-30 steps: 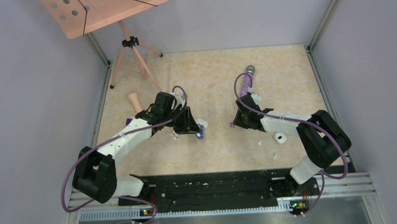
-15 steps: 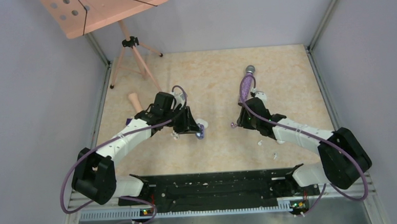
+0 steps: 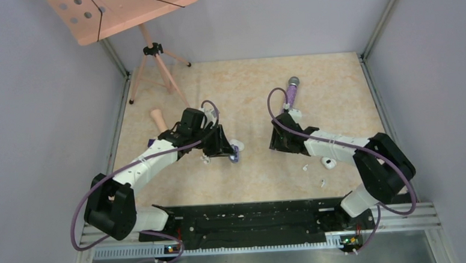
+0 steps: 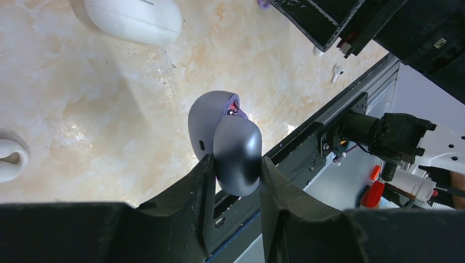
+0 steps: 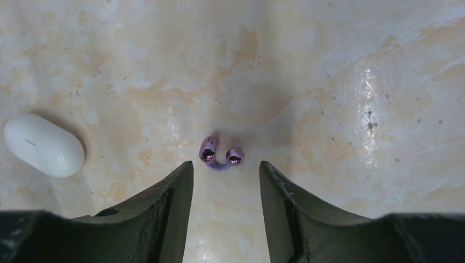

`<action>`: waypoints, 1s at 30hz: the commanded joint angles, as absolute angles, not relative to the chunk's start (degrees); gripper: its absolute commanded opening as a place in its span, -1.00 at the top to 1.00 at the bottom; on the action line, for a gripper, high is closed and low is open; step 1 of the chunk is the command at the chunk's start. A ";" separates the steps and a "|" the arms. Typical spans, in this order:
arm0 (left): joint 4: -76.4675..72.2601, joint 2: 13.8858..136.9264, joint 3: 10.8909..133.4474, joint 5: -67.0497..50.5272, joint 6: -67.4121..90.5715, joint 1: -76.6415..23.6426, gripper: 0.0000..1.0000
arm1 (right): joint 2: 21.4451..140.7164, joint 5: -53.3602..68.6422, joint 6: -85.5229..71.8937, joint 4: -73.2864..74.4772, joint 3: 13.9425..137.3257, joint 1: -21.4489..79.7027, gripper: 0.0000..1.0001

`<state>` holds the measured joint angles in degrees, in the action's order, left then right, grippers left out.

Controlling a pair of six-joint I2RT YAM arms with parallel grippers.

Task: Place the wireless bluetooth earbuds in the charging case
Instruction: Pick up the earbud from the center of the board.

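Note:
My left gripper (image 3: 227, 148) is shut on the open purple charging case (image 4: 222, 123) and grips its dark lid (image 4: 237, 156) between both fingers; the case is held well above the table. My right gripper (image 5: 226, 167) is open and empty. A purple earbud (image 5: 221, 155), two glossy balls on a curved bridge, lies on the table just beyond its fingertips, in line with the gap. In the top view my right gripper (image 3: 276, 143) covers that earbud. Two tiny white earbuds (image 3: 305, 167) (image 3: 322, 183) lie near the right arm.
A white case (image 5: 44, 145) lies left of the purple earbud, close to my left gripper (image 4: 134, 19). Another white case (image 3: 328, 161) lies by the right forearm. A purple glitter microphone (image 3: 290, 91) lies behind. A pink music stand (image 3: 154, 57) stands at the back left.
The right arm's elbow swung out to the right and came back; the right gripper shifted slightly left, over the purple earbud. The left arm and its case have not moved.

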<state>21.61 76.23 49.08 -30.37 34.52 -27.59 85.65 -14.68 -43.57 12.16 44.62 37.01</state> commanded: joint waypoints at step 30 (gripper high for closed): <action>19.48 76.59 49.40 -30.62 33.53 -27.87 1.00 | 89.70 -15.64 -39.85 16.10 53.07 40.21 0.31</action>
<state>22.35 75.18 49.08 -29.54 34.33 -27.59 95.24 -17.65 -43.42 16.19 53.28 39.99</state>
